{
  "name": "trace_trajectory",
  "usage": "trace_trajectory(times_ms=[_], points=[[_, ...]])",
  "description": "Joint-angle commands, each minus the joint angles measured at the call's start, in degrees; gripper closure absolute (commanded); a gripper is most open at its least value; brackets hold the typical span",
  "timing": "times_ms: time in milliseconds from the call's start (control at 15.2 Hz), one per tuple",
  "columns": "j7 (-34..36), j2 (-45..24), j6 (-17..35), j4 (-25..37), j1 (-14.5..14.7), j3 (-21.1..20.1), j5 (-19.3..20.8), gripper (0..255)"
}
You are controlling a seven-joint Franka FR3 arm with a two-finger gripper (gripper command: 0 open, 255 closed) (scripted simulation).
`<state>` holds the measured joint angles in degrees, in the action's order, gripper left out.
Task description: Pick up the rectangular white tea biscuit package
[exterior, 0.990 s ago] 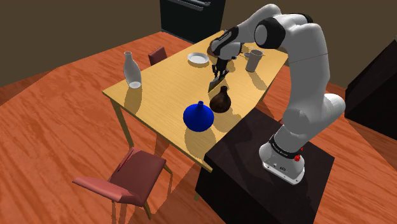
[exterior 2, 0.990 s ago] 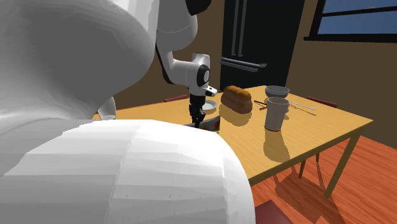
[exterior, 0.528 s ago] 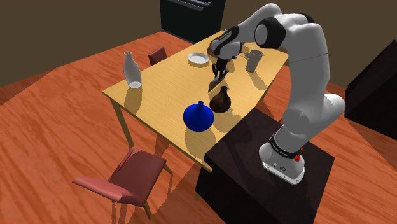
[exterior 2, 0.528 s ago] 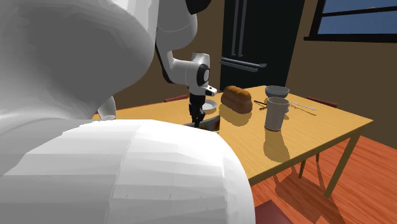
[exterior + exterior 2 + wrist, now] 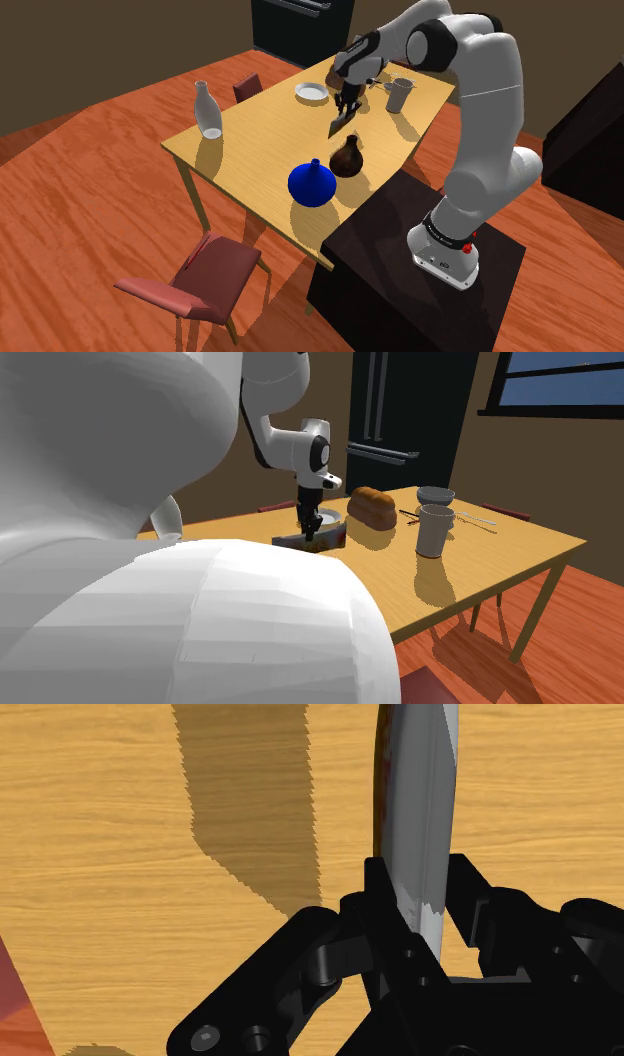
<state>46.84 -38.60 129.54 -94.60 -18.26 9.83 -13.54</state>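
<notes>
My black gripper (image 5: 345, 104) is shut on the tea biscuit package (image 5: 341, 123), a thin flat rectangular pack hanging edge-down a little above the wooden table (image 5: 262, 128). In the wrist view the package (image 5: 420, 804) looks grey-white with a dark reddish edge, clasped between both fingers (image 5: 382, 899), and its shadow falls on the wood below. In the second exterior view the gripper (image 5: 311, 529) holds the package (image 5: 322, 539) beside the loaf.
A brown vase (image 5: 347, 158) and a blue vase (image 5: 312, 184) stand near the table's stand-side edge. A white bottle (image 5: 208, 110), a white bowl (image 5: 311, 92), a cup (image 5: 400, 95) and a bread loaf (image 5: 372, 507) are also there. A red chair (image 5: 200, 285) stands in front.
The gripper has risen with the package clasped in it, lifting it off the table and slightly toward the far end.
</notes>
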Motion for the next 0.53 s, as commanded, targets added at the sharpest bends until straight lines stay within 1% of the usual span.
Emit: trace_trajectory(times_ms=[0, 330, 462], points=[[0.1, 1.2, -0.9, -0.3, 0.1, 0.2, 0.2, 255], [0.6, 3.6, -3.4, -0.1, 0.4, 0.6, 0.8, 255], [0.7, 3.6, -3.5, 0.0, 0.4, 0.6, 0.9, 255]])
